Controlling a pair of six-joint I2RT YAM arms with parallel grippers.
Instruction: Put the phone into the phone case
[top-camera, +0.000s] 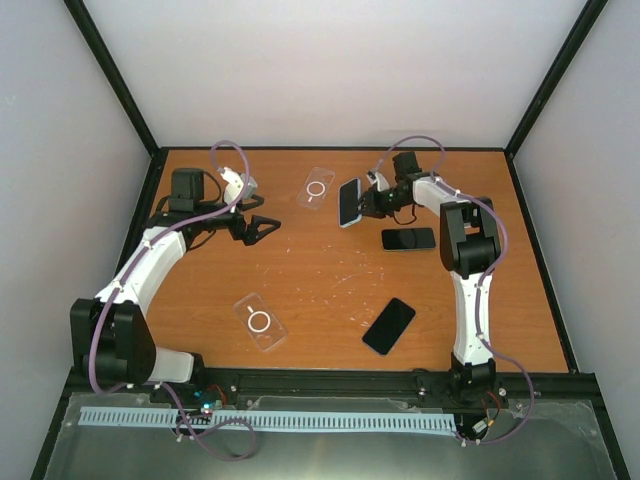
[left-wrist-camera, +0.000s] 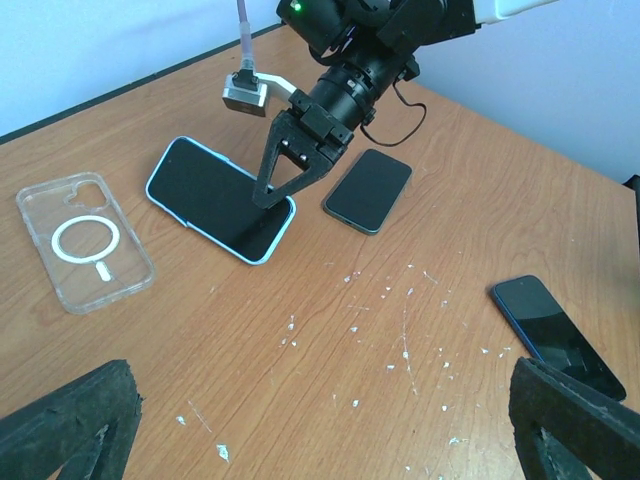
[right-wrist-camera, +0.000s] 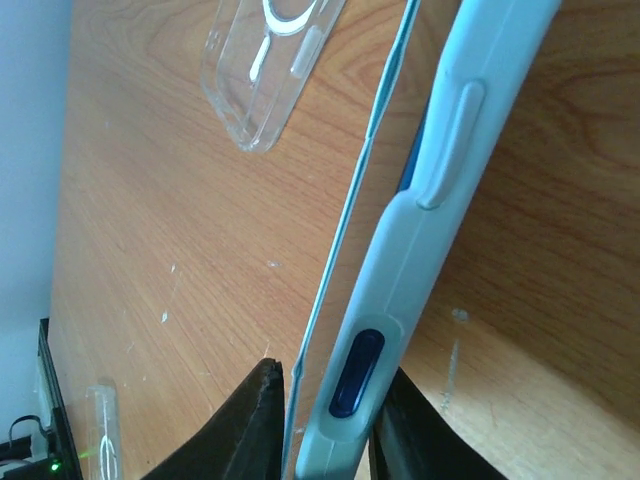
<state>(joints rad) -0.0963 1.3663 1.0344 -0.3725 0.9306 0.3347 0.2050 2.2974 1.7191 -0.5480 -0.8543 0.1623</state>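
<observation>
While right pincer (top-camera: 360, 203) clamps blue phone (top-camera: 347, 203), tilted, far clear case (top-camera: 318, 187) lies flat at ten o'clock from it, near; left pincer (top-camera: 262, 228) spread, empty, farther off, eight o'clock of case.

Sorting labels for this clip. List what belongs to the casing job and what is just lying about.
In the job: dark-blue phone held in the right gripper; light-blue case around it, likely its target.
Lying about: both clear cases; black phone beside the right gripper; blue-edged dark phone near the front edge.
</observation>
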